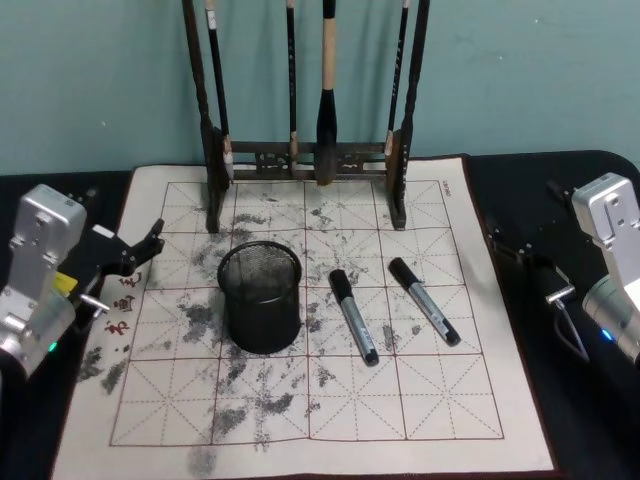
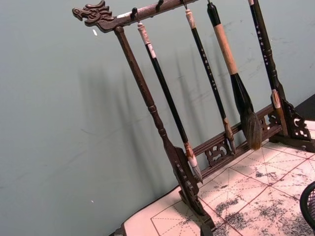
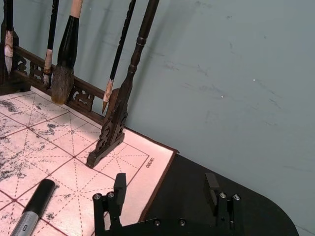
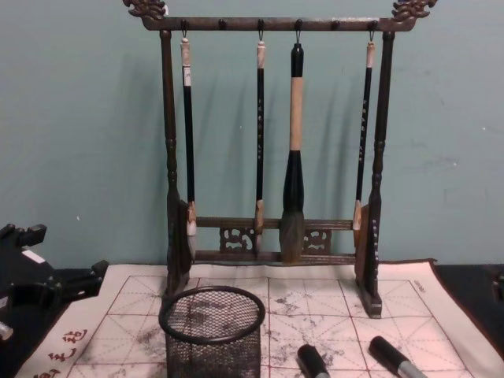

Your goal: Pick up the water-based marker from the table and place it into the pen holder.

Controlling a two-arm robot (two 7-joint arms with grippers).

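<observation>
Two black-capped grey markers lie on the inked calligraphy mat, one just right of the pen holder and another farther right; their caps also show in the chest view. The pen holder, a black mesh cup, stands upright left of centre. My left gripper hovers open at the mat's left edge. Off the mat's right edge, my right gripper is open with nothing in it, and the right marker lies to the left of it.
A tall dark wooden brush rack with several hanging brushes stands at the back of the mat. The mat lies on a black table cover, against a teal wall.
</observation>
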